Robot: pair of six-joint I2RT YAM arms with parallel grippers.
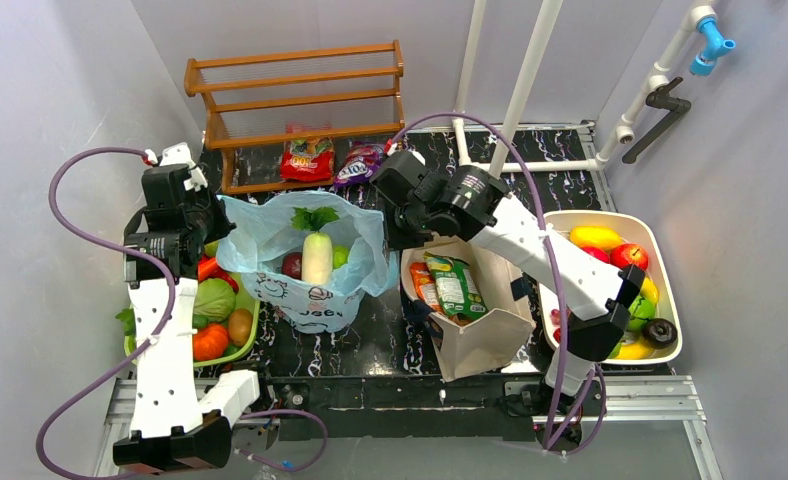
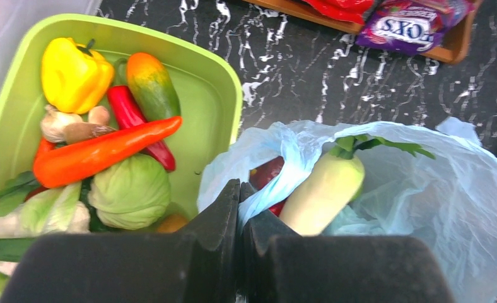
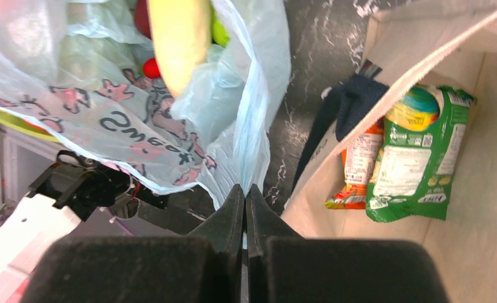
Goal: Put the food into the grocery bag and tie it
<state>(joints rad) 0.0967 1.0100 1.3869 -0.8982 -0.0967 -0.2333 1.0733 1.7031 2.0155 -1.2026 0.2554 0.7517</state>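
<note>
The light-blue grocery bag (image 1: 315,262) stands open at the table's middle. Inside it are a white radish with green leaves (image 1: 317,255), a dark red fruit (image 1: 292,265) and a green round fruit (image 1: 341,256). My left gripper (image 2: 241,192) is shut on the bag's left handle (image 2: 284,173). My right gripper (image 3: 245,192) is shut on the bag's right handle (image 3: 253,136). The radish (image 2: 325,189) and the red fruit (image 2: 268,173) show in the left wrist view. Orange and green snack packets (image 1: 448,285) lie in the beige tote (image 1: 475,335).
A green tub (image 1: 245,330) of vegetables sits at the left, a white tub (image 1: 660,245) of fruit at the right. A wooden rack (image 1: 295,95) with snack bags (image 1: 310,158) stands at the back. White pipes (image 1: 525,70) rise behind the right arm.
</note>
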